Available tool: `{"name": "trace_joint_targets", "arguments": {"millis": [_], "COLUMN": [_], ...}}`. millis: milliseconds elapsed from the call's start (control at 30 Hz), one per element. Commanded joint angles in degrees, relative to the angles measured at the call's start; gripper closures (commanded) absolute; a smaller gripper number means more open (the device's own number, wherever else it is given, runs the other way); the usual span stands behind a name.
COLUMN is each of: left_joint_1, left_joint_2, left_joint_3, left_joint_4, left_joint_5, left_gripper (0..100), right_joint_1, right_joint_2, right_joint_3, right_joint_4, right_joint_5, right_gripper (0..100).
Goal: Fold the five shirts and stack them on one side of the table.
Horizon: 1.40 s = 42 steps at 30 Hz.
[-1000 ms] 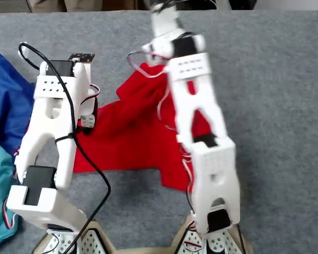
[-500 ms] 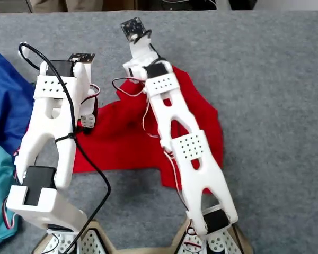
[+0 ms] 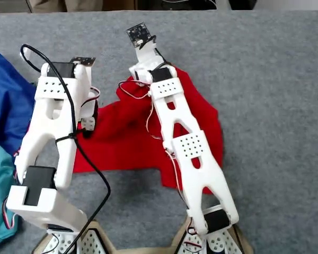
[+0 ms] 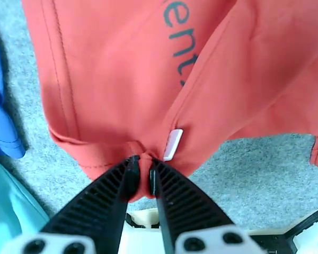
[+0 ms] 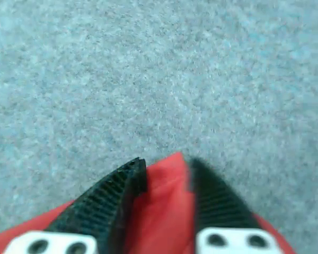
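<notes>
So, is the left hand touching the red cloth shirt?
Touching: the left wrist view shows the left hand clamped on a bunched edge of the red cloth shirt.

The red shirt (image 3: 122, 143) is soft, matt cloth with stitched seams and a small white tag (image 4: 173, 144). The table (image 3: 275, 79) wears rough, fuzzy grey fabric. The left arm (image 3: 49, 90) and right arm (image 3: 188, 148) are matt white plastic; the left gripper (image 4: 142, 170) and right gripper (image 5: 167, 177) have ridged black plastic jaws. The blue shirt (image 3: 8, 100) looks smooth.

The left gripper (image 4: 143, 161) has jaws pinched together; the right gripper (image 5: 167, 165) has jaws parted.
</notes>
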Motion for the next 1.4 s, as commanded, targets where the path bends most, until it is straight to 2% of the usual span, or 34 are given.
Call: {"name": "trace_joint_targets", "arguments": {"millis": [0, 167, 467, 667, 833, 900, 1033, 1267, 1367], "left_joint_1": [0.53, 0.35, 0.70, 0.79, 0.79, 0.44, 0.26, 0.26, 0.26], "left_joint_2": [-2.59, -2.86, -2.86, -2.86, -2.86, -2.86, -2.77, -2.42, -2.42], "left_joint_3": [0.26, 0.26, 0.26, 0.26, 0.26, 0.26, 0.26, 0.26, 0.26], "left_joint_4": [0.62, 0.62, 0.62, 0.62, 0.62, 0.62, 0.62, 0.62, 0.62], "left_joint_5": [-0.09, -0.09, -0.09, -0.09, -0.09, -0.09, -0.09, -0.09, -0.09], "left_gripper": [98, 98, 98, 98, 98, 98, 98, 98, 98], "right_joint_1": [1.63, 3.21, 3.82, 2.86, 0.31, 0.13, 0.40, 2.24, 3.38], "right_joint_2": [-0.92, -3.38, -9.71, -8.92, -4.26, -3.30, -1.89, 0.40, 0.22], "right_joint_3": [-5.05, -9.80, -16.75, -14.02, -3.74, -1.54, 1.01, 1.45, 1.36], "right_joint_4": [-1.14, 0.26, 11.78, 7.03, -5.63, -8.35, -11.87, -13.71, -13.71], "right_joint_5": [2.46, 2.55, 2.55, 2.90, 7.56, 7.65, 7.65, 7.65, 7.65], "right_gripper": [97.9, 99.3, 99.2, 98.1, 76.2, 71.9, 76.5, 94.7, 99.5]}}
